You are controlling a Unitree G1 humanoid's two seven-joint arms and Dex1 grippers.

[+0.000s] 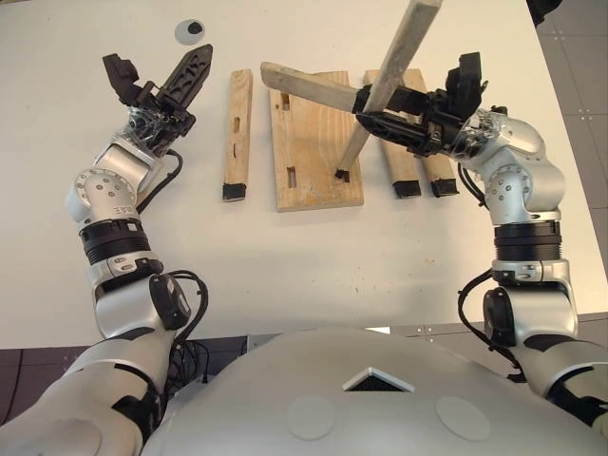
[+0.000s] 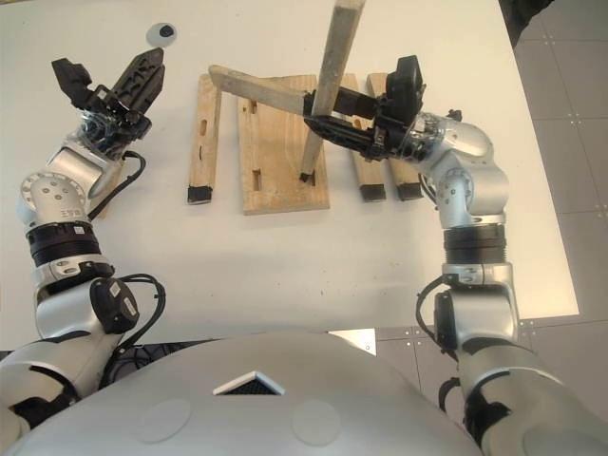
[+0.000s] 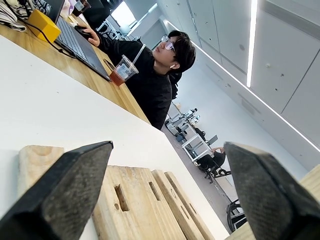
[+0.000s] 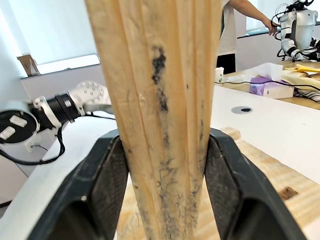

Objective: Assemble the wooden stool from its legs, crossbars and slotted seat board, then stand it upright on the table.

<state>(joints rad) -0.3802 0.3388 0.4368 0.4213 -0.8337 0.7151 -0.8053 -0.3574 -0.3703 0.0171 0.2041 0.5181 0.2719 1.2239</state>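
Note:
The slotted seat board (image 1: pixel 313 152) lies flat in the middle of the white table. My right gripper (image 1: pixel 365 105) is shut on a wooden leg (image 1: pixel 394 66) that stands tilted, its dark lower end in a slot (image 1: pixel 342 175) near the board's front right corner. In the right wrist view both pads (image 4: pixel 102 190) press the leg (image 4: pixel 160 100). A crossbar joined to this leg (image 1: pixel 304 85) sticks out in the air above the board. My left gripper (image 1: pixel 158 59) hovers open and holds nothing, to the left of a loose slotted bar (image 1: pixel 237 133). The left wrist view looks between its fingers (image 3: pixel 65 195) at the board (image 3: pixel 135 205).
Two more wooden pieces (image 1: pixel 401 166) (image 1: pixel 440 176) lie side by side right of the board, partly under my right gripper. A round cable grommet (image 1: pixel 193 30) sits in the table at the far left. The near half of the table (image 1: pixel 285 266) is bare.

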